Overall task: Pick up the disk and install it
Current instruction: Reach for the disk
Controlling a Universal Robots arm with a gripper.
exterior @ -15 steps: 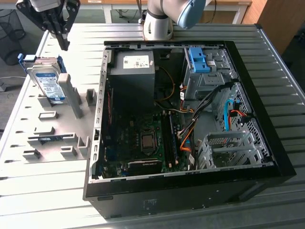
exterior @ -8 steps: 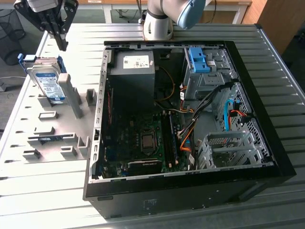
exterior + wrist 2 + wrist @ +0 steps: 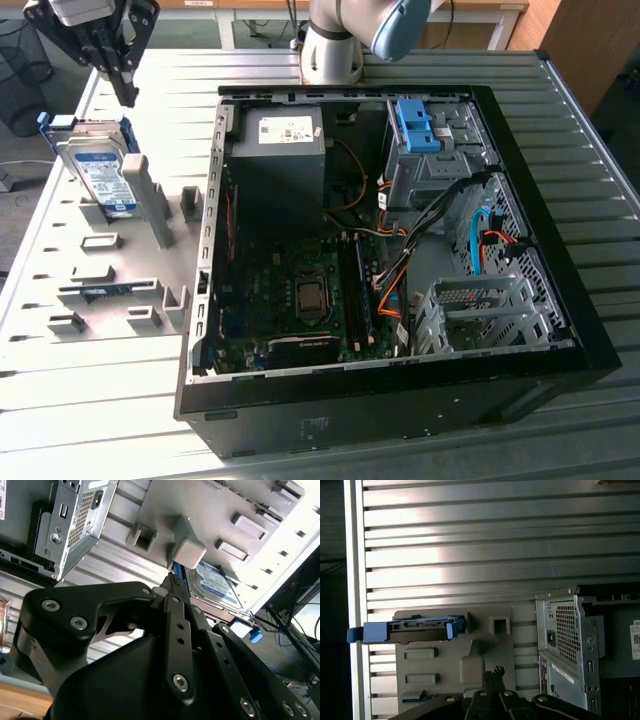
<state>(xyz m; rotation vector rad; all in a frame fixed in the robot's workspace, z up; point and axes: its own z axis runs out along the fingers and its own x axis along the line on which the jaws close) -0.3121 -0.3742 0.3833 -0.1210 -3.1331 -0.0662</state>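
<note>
Fingers (image 3: 122, 72) pressed together, empty, tips pointing downward

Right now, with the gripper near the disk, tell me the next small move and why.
Probably open the gripper. It looks shut and hangs clear of the disk, which leans on edge in the grey rack, not yet gripped. Shut fingers could not straddle the disk's edges.

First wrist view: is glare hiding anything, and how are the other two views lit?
First wrist view: glare bands across the table, disk clear; second wrist view: plate washed out toward one edge, disk label visible; exterior view: uneven light, strong table glare at the left.
</note>
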